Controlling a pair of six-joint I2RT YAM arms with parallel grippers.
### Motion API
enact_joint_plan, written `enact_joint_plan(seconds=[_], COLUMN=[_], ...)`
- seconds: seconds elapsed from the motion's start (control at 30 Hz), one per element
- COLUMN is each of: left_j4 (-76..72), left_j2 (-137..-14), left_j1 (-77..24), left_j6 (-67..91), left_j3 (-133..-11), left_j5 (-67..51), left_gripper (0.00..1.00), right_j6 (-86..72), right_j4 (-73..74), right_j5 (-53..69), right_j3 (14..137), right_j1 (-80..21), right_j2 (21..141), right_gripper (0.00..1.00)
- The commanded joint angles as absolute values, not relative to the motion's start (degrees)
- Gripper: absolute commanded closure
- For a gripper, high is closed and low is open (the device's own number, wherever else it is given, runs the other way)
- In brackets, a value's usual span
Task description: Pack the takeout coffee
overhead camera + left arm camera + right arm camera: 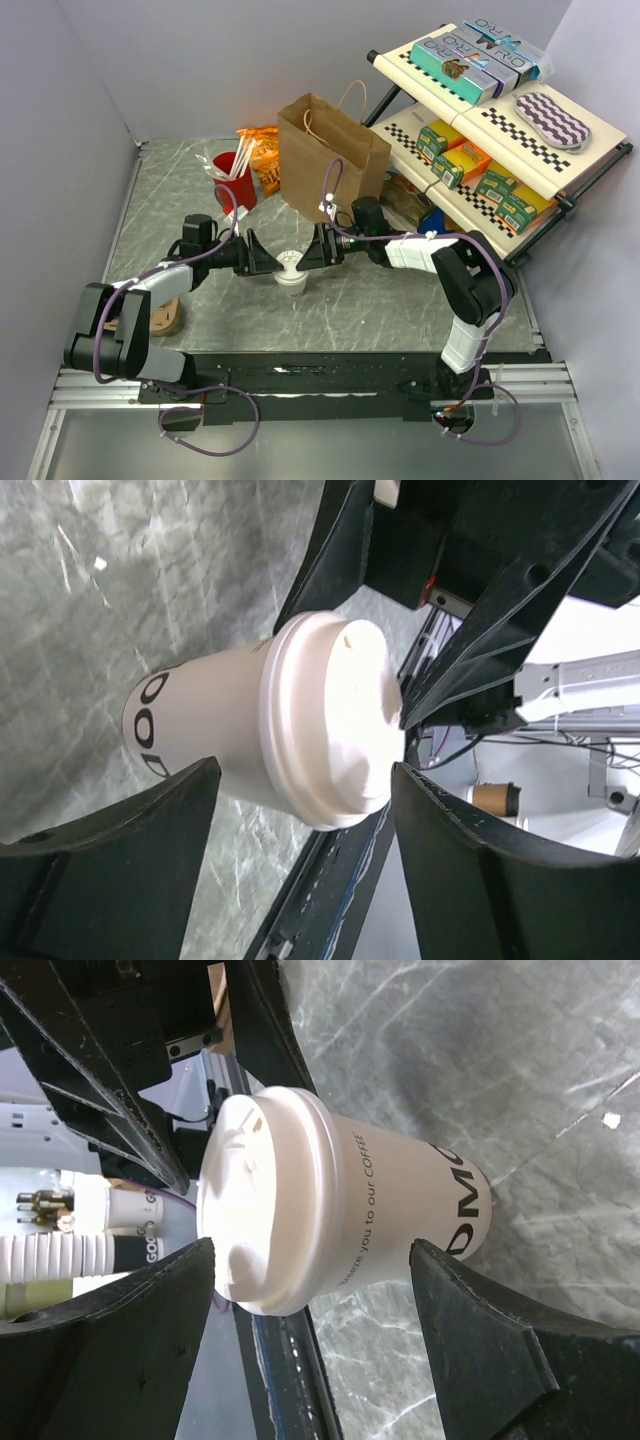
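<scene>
Your takeout coffee [291, 274] stands upright on the grey marbled table [400, 300], in front of the brown paper bag [325, 160] and outside it, with its white domed lid [290, 265] on. It sits right between your two arms, which reach in from either side and face each other across it.

Your left gripper [268, 262] comes at the cup from the left with its jaws spread wide. In the left wrist view its two black fingers [110, 870] stand well apart with the cup framed in the gap, one finger near the base and the other near the lid. Your right gripper [308, 258] mirrors it from the right, jaws likewise spread, and the right wrist view frames the cup the same way. Neither pincer is pinching the cup; whether any fingertip brushes it, you cannot tell from these views. Black lettering runs along the cup's side.

The bag stands open with its handles up, behind the right gripper. To its left a red cup [235, 190] holds white sticks, with an orange snack packet [264, 155] just behind it. A tilted shelf rack [545, 165] with boxes fills the far right, and a brown tray [165, 318] lies beside your left arm
</scene>
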State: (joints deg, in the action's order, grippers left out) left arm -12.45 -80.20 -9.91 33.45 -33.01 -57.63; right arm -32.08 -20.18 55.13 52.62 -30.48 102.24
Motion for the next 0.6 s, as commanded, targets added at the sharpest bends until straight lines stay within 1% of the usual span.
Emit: enact_joint_plan(seconds=[0.0, 0.57], left_j4=[-10.2, -6.2], left_j2=[-81.0, -85.3], left_j1=[-10.3, -10.8], left_j6=[29.0, 25.0], left_j3=[-34.1, -35.4], left_j5=[-58.2, -53.7], left_gripper=[0.25, 0.27], right_j6=[-29.8, -27.3], right_j4=[-19.2, -17.2], right_j5=[55.3, 53.6], right_j3=[55.0, 55.3], right_j1=[-30.5, -31.0], right_j2=[102.9, 105.7], right_gripper=[0.16, 0.22])
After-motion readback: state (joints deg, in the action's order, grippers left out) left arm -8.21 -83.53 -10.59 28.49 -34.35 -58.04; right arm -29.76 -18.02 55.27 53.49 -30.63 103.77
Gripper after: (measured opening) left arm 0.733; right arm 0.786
